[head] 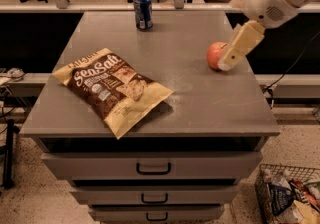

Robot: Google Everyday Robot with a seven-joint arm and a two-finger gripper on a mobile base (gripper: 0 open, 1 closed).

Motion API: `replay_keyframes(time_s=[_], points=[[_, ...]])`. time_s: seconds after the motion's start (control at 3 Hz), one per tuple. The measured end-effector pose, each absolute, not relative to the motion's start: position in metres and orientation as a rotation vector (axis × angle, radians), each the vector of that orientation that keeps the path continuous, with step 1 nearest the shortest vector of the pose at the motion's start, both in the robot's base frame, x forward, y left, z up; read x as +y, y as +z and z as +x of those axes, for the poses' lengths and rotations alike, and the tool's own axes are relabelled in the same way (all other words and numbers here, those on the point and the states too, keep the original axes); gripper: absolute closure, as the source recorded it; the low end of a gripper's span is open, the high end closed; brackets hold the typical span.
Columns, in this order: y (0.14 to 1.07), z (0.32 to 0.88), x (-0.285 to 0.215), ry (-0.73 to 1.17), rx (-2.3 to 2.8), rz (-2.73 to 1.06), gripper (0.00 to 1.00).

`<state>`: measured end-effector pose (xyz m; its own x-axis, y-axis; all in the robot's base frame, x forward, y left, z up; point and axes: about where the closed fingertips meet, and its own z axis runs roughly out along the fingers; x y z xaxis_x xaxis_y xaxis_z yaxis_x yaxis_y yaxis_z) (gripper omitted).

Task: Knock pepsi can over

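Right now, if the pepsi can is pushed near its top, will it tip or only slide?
The pepsi can stands upright, tall and narrow, so it probably tips easily. Once down, its round body may roll on the smooth table. The gripper is far off, by the apple.

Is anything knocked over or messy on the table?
Nothing is knocked over. The pepsi can stands upright at the far edge of the table. The chip bag lies flat, and the apple sits on the right, partly behind the claw. The only odd thing is a faint pale smudge beside the bag.
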<state>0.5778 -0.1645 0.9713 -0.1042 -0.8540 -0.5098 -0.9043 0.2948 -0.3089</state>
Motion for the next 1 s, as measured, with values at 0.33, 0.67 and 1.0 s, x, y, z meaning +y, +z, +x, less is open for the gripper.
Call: replay_keyframes(time_s=[0.33, 0.67, 1.0], points=[[0.977, 0.637, -0.122, 0.206, 1.878, -1.470, 0.00], [0.977, 0.637, -0.122, 0.206, 1.878, -1.470, 0.00], [0.971, 0.655, -0.108, 0.222, 1.858, -1.415, 0.00]])
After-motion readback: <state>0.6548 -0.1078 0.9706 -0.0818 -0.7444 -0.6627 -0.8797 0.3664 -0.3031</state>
